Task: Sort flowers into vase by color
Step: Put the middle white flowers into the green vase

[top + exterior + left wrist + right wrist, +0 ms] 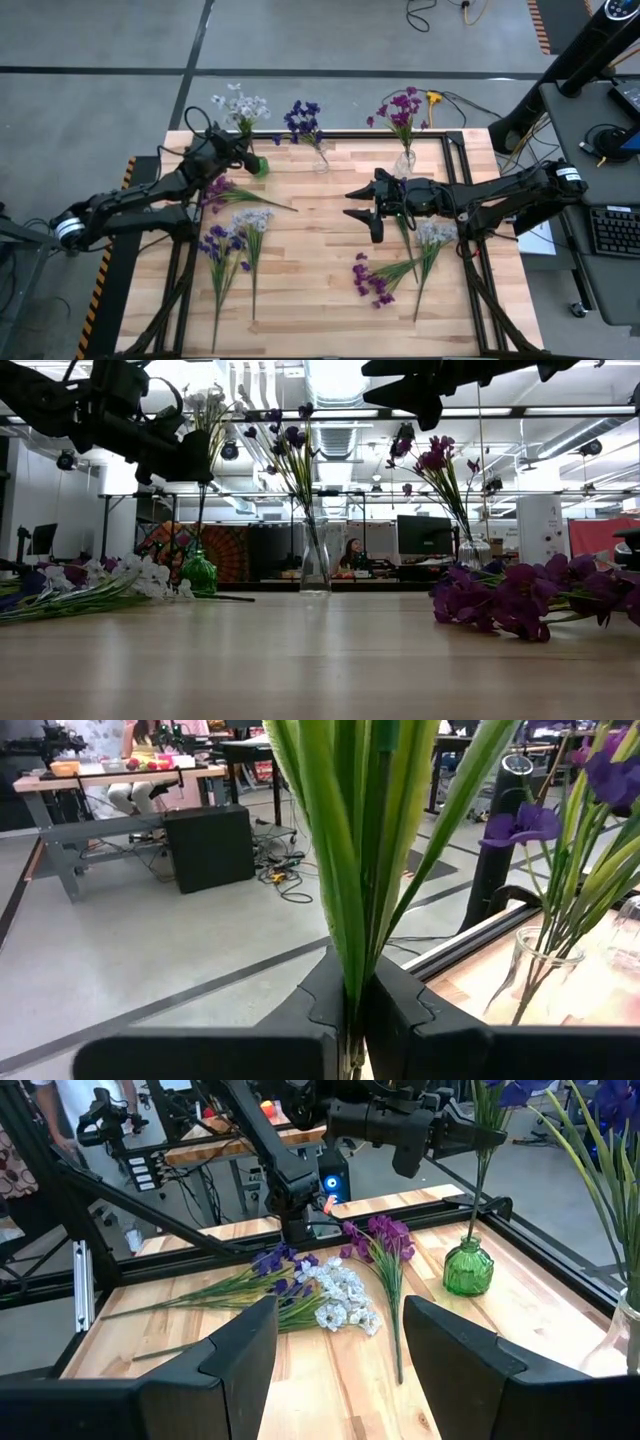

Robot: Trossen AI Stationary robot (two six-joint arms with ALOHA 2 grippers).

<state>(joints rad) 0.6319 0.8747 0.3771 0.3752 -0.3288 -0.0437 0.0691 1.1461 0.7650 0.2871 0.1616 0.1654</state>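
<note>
A whitish sprig point(241, 105) stands upright in the small green vase point(259, 165) at the table's far left. My left gripper point(243, 156) is shut on its stems just above that vase. Blue-violet sprigs point(302, 120) stand in a clear vase point(321, 160), and magenta sprigs point(400, 108) in another clear vase point(405, 161). My right gripper point(352, 203) hovers open over the table's middle and touches nothing. Loose sprigs lie flat on the table: a magenta one point(225, 190), a blue-violet and whitish bunch point(235, 243), a magenta one point(372, 281) and a whitish one point(433, 234). My left gripper point(352, 995) pinches the whitish sprig's green stems point(350, 945) between its two fingers, below the leaves and above the vase. The fingers point(190, 458) come in about level and lie across the stems. The sprig stands upright, its lower stem point(479, 1190) reaching down into the green vase point(468, 1268).
The three vases stand in a row along the far edge. Black frame rails point(470, 170) run around the wooden table top point(310, 300). Loose sprigs lie to the left and right of a bare strip down the table's middle.
</note>
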